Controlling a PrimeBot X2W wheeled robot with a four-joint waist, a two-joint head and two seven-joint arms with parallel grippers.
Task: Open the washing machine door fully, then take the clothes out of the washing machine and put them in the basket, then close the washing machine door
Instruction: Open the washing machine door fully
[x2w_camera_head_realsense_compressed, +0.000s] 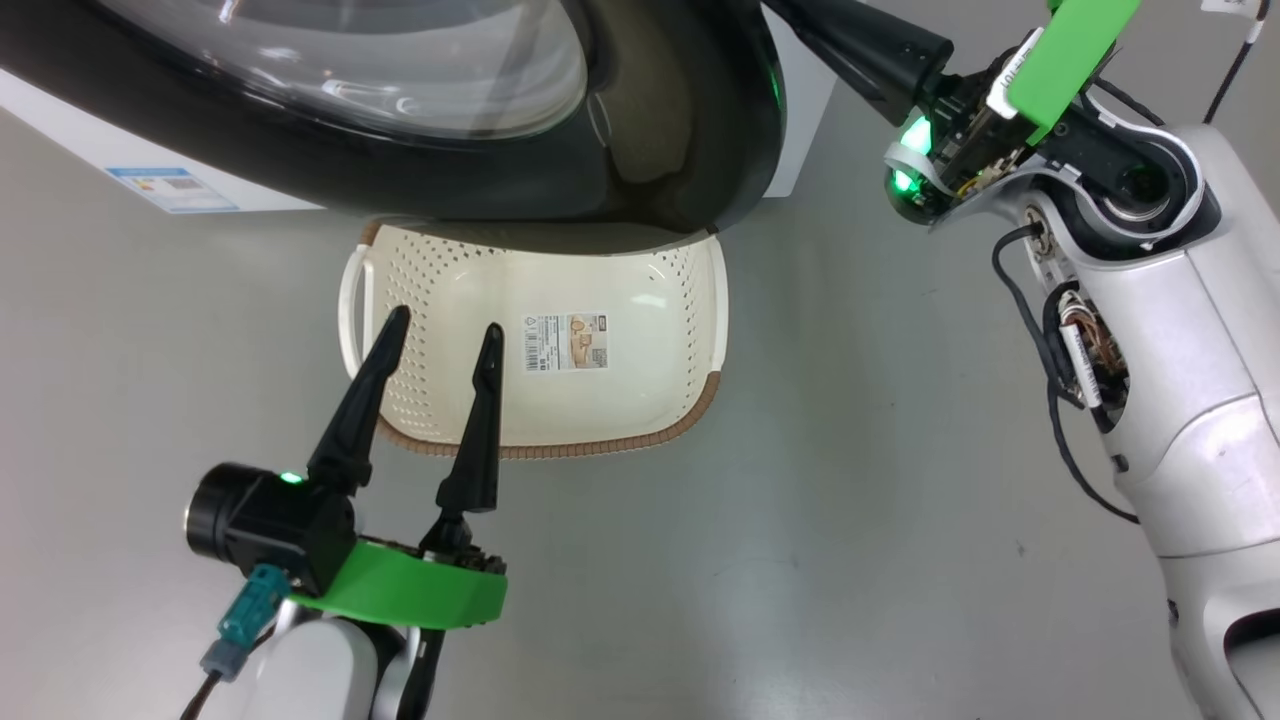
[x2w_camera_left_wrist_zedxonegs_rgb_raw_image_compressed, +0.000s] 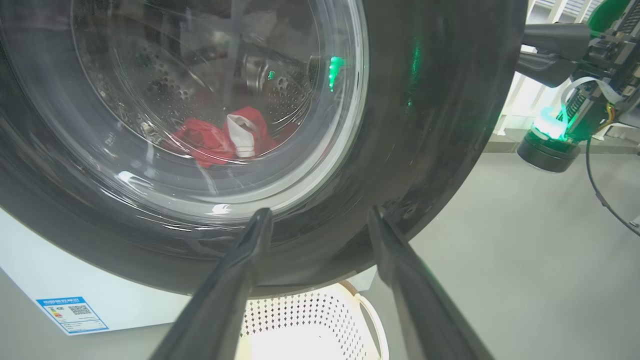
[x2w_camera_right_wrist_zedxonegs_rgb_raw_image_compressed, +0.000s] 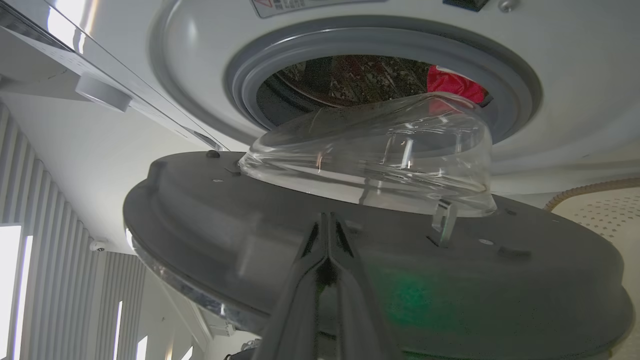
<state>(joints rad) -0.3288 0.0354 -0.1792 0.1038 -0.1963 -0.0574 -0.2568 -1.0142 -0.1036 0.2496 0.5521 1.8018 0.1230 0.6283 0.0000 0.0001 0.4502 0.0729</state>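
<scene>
Above the grey floor (x2w_camera_head_realsense_compressed: 850, 500), the part-open washing machine door (x2w_camera_head_realsense_compressed: 650, 150) lies nearest the right gripper (x2w_camera_right_wrist_zedxonegs_rgb_raw_image_compressed: 327, 220), fingers together at its inner face; the left gripper (x2w_camera_head_realsense_compressed: 446, 322), spread, hangs below.

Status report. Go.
Left jaws open, empty. Right jaws shut, behind door. Door part open, clothes inside washing machine. Door overhangs basket.

The left gripper (x2w_camera_head_realsense_compressed: 443, 325) points forward at lower left, its two dark fingers (x2w_camera_head_realsense_compressed: 360, 400) spread wide and empty. The pale right arm (x2w_camera_head_realsense_compressed: 1200, 430) rises at the right, and the right gripper (x2w_camera_right_wrist_zedxonegs_rgb_raw_image_compressed: 327, 222) has its fingers pressed together.
</scene>
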